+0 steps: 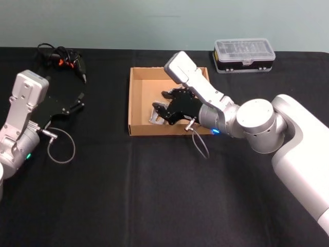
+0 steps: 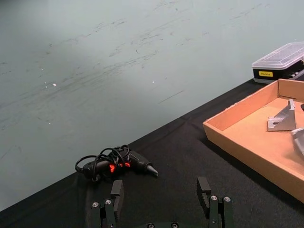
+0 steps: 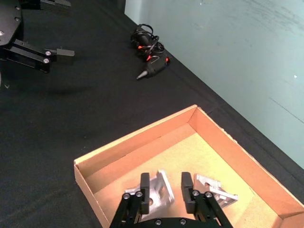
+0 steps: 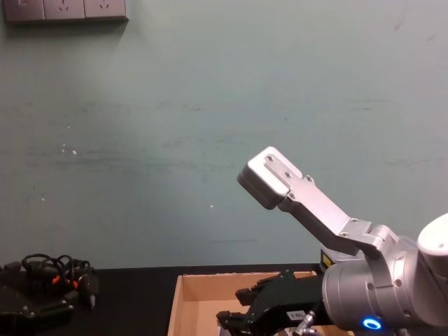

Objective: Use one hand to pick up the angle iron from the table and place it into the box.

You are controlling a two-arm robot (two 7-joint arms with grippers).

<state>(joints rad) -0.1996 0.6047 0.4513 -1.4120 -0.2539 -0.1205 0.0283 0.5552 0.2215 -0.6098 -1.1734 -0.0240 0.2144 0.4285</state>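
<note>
The tan cardboard box [image 1: 131, 105] [image 3: 124, 146] [image 2: 236, 141] [image 4: 200, 288] sits on the black table [image 1: 154, 195]. My right gripper [image 1: 158, 112] [image 3: 165, 183] [image 4: 253, 311] reaches into the box's near left part, open. One silver angle iron [image 1: 156, 120] [image 3: 159, 193] lies on the box floor between and just below its fingers [image 3: 144, 182]. A second angle iron [image 3: 216, 189] [image 2: 282, 118] rests beside it in the box. My left gripper [image 1: 78, 101] [image 2: 160, 195] is parked over the table far to the left, open and empty.
A black plastic case with a clear lid [image 1: 244, 55] [image 2: 280, 64] stands behind the box to the right. A black corded tool [image 1: 64, 59] [image 2: 116, 164] [image 3: 149, 54] lies at the back left. A grey cable loop [image 1: 61, 149] hangs by the left arm.
</note>
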